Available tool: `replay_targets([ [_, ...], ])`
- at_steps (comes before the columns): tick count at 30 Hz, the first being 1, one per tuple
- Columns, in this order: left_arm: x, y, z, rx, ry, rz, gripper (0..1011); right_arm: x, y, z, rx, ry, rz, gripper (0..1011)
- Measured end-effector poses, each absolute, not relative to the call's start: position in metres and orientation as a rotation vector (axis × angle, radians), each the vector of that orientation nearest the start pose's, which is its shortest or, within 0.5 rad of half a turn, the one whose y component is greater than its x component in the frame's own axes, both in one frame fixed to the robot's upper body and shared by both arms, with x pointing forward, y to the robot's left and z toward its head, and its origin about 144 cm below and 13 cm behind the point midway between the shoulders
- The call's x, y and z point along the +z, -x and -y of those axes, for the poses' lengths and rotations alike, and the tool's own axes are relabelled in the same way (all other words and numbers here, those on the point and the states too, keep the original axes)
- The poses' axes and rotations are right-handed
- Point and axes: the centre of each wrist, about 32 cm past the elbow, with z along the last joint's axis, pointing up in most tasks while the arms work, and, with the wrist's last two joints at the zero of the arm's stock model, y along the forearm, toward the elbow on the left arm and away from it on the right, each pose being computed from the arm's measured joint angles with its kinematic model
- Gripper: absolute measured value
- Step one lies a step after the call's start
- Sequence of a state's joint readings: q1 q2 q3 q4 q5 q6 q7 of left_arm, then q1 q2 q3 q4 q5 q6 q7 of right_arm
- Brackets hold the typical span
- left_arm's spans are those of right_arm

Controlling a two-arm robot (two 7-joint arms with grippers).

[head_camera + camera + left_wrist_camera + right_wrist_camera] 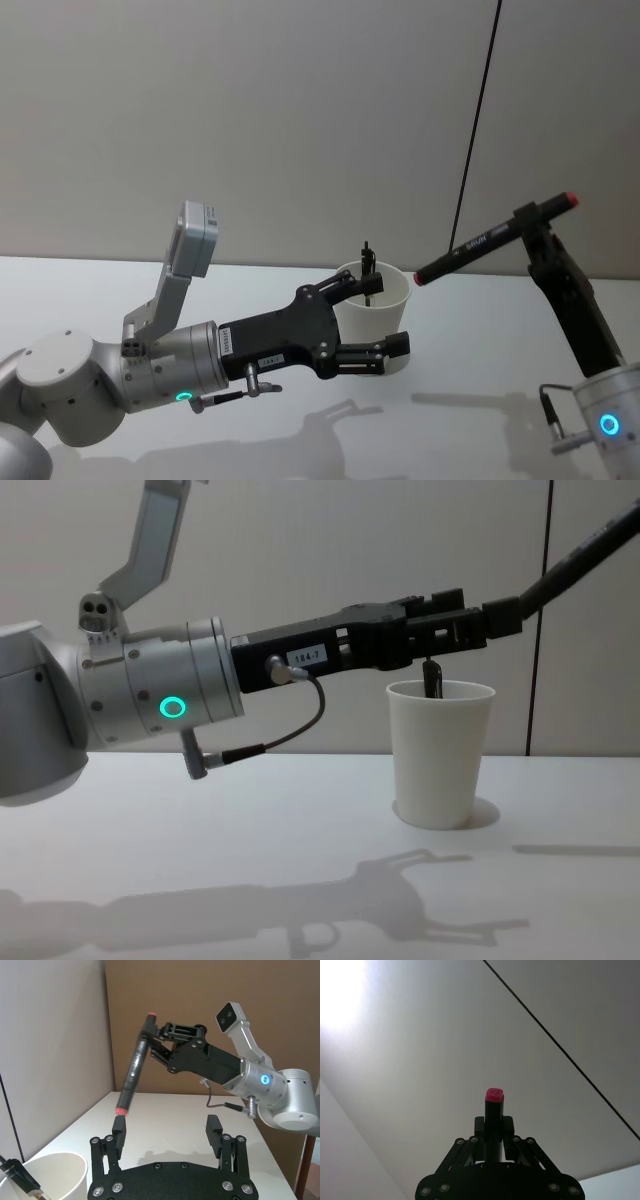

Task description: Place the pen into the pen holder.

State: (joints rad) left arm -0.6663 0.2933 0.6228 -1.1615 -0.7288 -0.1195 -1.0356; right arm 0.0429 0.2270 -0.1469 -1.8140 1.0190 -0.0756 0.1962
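The pen (490, 238) is a black marker with red ends. It hangs tilted in the air with my right gripper (527, 214) shut on its upper part, and its lower red tip is just right of the pen holder's rim. The pen holder (375, 305) is a white paper cup standing upright on the table. My left gripper (390, 313) is open at rim height beside the cup (47, 1177), with nothing between its fingers (119, 1130). In the right wrist view the pen's red end (494, 1095) sticks out past the shut gripper (494, 1125).
A thin black object (432, 677) stands inside the cup and pokes above its rim. The white table (490, 350) stretches to the right of the cup. A black cable (478, 120) runs down the wall behind.
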Motion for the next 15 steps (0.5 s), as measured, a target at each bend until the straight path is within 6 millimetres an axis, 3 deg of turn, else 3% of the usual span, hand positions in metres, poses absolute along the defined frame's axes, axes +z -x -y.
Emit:
replay_targets([
  [15, 1.233, -0.604, -0.184, 0.132, 0.208, 0.072, 1003, 1.235, -0.483, 0.225, -1.046, -0.725, -0.228, 202],
])
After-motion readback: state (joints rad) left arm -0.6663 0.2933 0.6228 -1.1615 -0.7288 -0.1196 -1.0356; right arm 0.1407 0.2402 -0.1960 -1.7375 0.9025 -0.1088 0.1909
